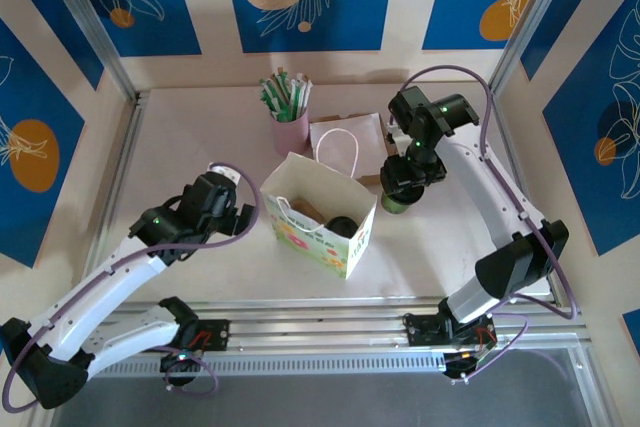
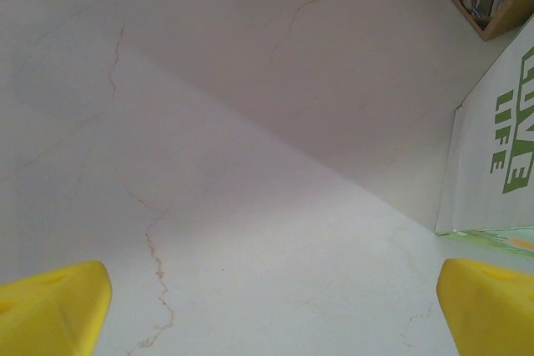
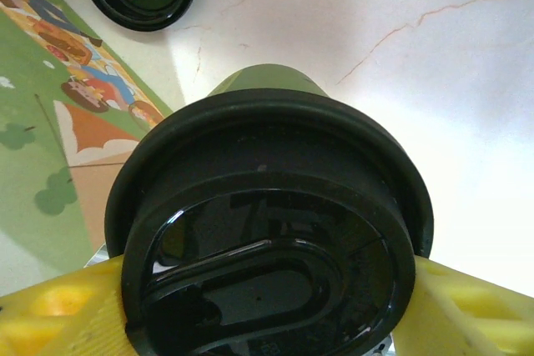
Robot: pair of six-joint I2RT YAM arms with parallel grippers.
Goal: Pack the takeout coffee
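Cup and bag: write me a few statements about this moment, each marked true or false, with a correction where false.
1. The cup wears its black lid. True.
2. The cup sits inside the bag. False: it is outside the bag, to the right of it, between the fingers of the right gripper.
3. The left gripper is open and holds nothing. True.
4. The pink cup is empty. False: green-and-white sticks stand in it.
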